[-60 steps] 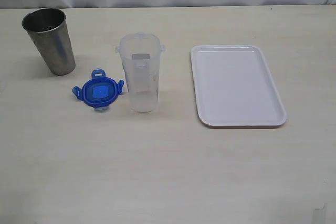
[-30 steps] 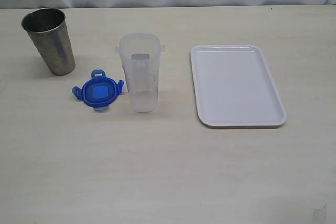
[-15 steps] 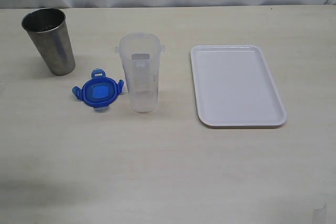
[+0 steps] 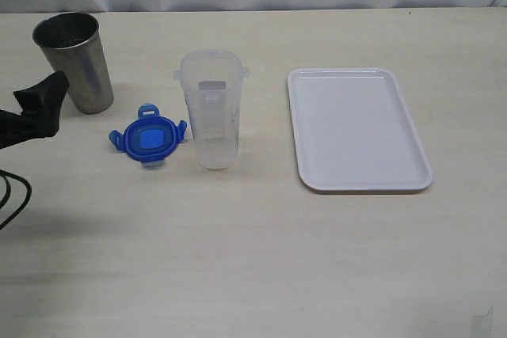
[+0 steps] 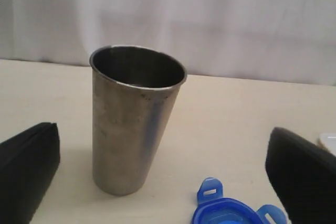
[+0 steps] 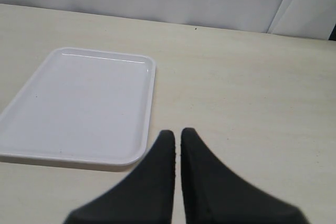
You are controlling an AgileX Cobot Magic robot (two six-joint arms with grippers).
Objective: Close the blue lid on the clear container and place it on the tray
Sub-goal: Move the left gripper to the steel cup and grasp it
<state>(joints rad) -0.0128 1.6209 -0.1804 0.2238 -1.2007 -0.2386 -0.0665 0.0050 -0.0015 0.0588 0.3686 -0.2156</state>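
Observation:
The blue lid [image 4: 148, 140] lies flat on the table, left of the upright clear container [image 4: 210, 108], which stands with no lid on it. The white tray [image 4: 356, 128] lies further right with nothing on it. My left gripper [image 4: 40, 100] reaches in at the left edge, beside the metal cup and left of the lid. In the left wrist view its fingers [image 5: 29, 171] stand wide open and empty, with part of the blue lid [image 5: 231, 214] low between them. My right gripper [image 6: 177, 135] is shut on nothing, over bare table near the tray [image 6: 79, 103].
A grey metal cup [image 4: 74, 61] stands upright at the back left, close to my left gripper, and fills the middle of the left wrist view [image 5: 134, 124]. A pale curtain runs along the far table edge.
My left gripper has come into the exterior view from the left edge, next to the metal cup. The lid, container and tray have not moved.

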